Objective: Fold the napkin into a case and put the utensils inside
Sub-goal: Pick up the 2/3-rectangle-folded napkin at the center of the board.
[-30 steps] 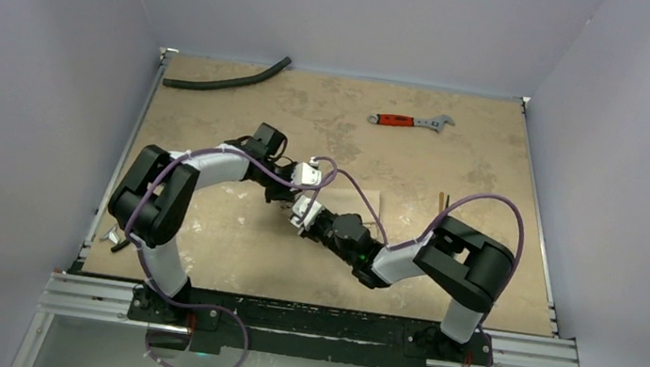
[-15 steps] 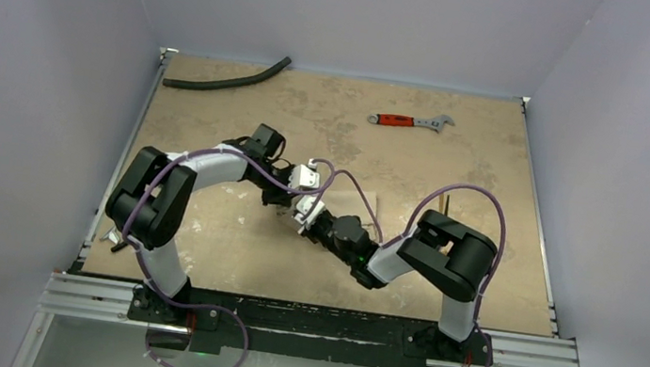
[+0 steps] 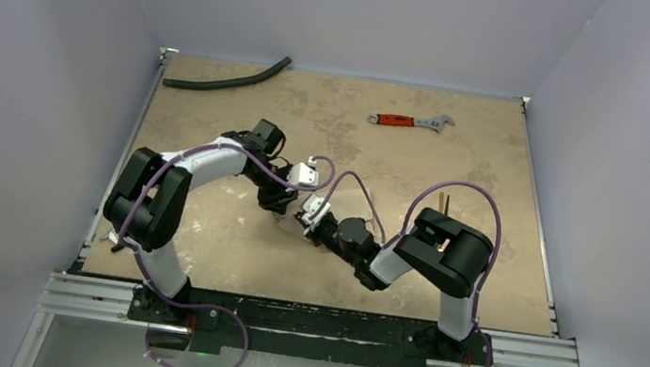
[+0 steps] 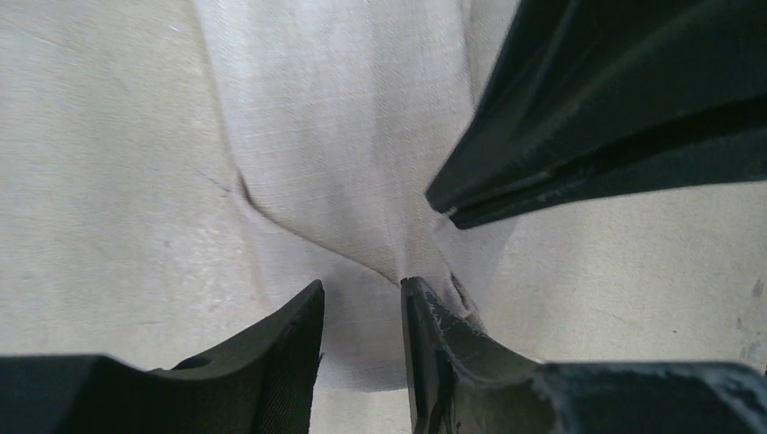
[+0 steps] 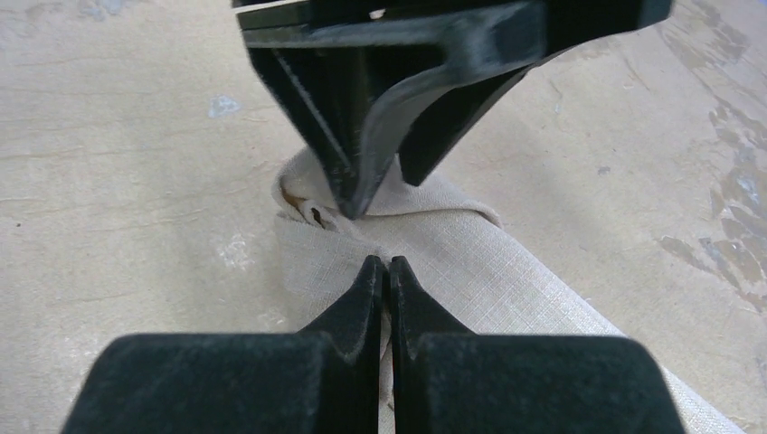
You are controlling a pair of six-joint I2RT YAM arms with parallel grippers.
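The beige napkin (image 4: pixel 344 136) lies folded into a long strip (image 5: pixel 479 271) on the table; in the top view the arms hide nearly all of it. My right gripper (image 5: pixel 385 267) is shut, pinching a ridge of the cloth near the strip's end. My left gripper (image 4: pixel 362 294) is open, its fingers astride the same end and facing the right one tip to tip. In the top view the two grippers meet at mid table, left (image 3: pixel 280 206) and right (image 3: pixel 305 221). One gold and one dark utensil (image 3: pixel 440 200) show beside the right arm's elbow; any others are hidden.
A red-handled wrench (image 3: pixel 410 120) lies at the far right of centre. A curved black hose (image 3: pixel 226 80) lies at the far left corner. A small metal object (image 3: pixel 115 239) sits at the table's near left edge. Purple cables loop over both arms.
Both grippers have stayed together on the napkin end and shifted slightly. The right arm's elbow has swung left and farther from the near edge.
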